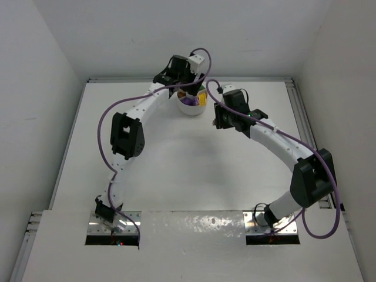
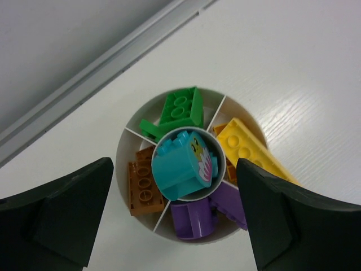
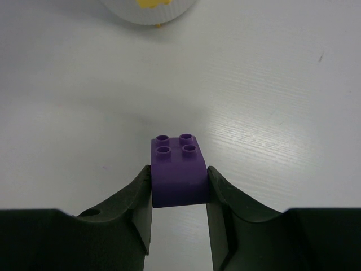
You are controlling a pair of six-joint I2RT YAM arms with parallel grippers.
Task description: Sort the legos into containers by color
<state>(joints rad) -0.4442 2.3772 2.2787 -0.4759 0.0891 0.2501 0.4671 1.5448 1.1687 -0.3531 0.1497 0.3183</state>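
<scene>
The purple brick [image 3: 179, 169] is sitting clamped between the right tool's [image 3: 179, 179] half-closed jaws, near the dish [image 2: 120, 169]. The left tool [image 2: 174, 169] is hanging wide open and empty right over that dish. Best bet: the left clears out first, then the right releases low over the purple section [image 2: 194, 219], avoiding the yellow bricks [image 2: 248, 149] alongside.

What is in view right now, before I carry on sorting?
dish: one, white, far side of table
teal brick: one, teal, central well
green legos: one or two, green, outer section
yellow brick: one, yellow, outer section
orange brick: at least one, orange, outer section
purple legos: seemingly two, purple, outer section
held brick: one, purple, in right gripper
table: one, white
left gripper: open, above dish
right gripper: shut on held brick
</scene>
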